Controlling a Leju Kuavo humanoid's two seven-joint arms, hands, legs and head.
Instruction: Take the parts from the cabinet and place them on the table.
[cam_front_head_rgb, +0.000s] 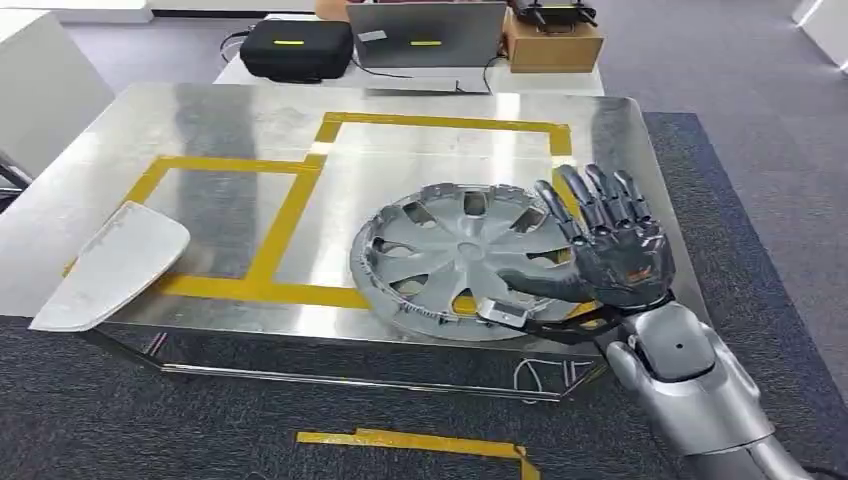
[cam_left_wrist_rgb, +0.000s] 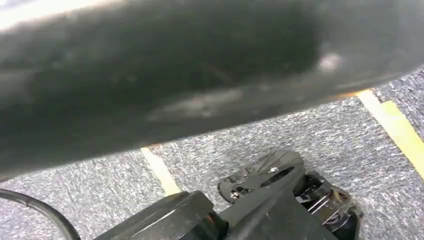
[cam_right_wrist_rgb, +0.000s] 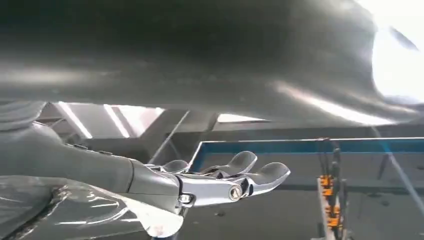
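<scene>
Fingers of the right hand spread wide, thumb extended over the silver hubcap's right side.

A shiny metal table stood on grey carpet, its top marked with yellow tape in two joined rectangles. A silver wheel cover lay flat on the top, near the front edge and towards the right end, covering part of the tape lines. Well to the left of the wheel cover, a pale curved panel rested at the front left corner, jutting past the table's edge. On the carpet in front of the table, a short strip of yellow tape was stuck down.
</scene>
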